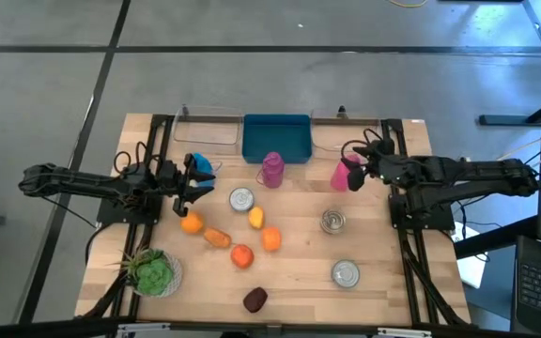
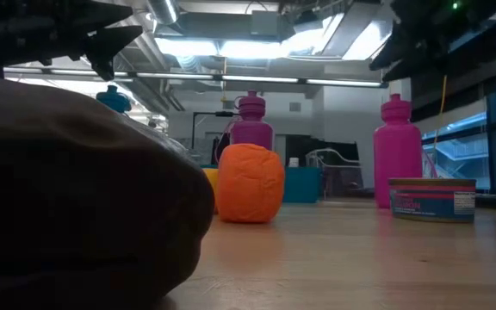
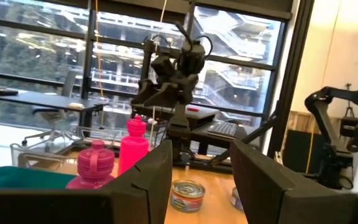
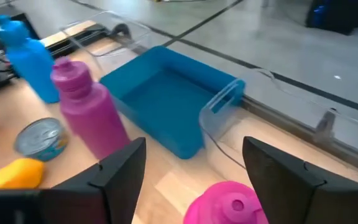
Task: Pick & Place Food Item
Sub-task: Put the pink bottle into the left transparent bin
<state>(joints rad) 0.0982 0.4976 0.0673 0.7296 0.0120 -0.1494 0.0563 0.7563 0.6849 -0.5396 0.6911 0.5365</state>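
Food lies on the wooden table: an orange fruit, an orange piece, a round orange item, another orange item, a yellow one, a dark brown one and a green lettuce. My left gripper is open and hovers above the table near the blue bottle. My right gripper is open, just above the pink bottle. Neither gripper holds anything.
A blue bin stands at the far edge. A purple bottle stands in front of it. Three cans sit on the table. Bare wood shows on the near right.
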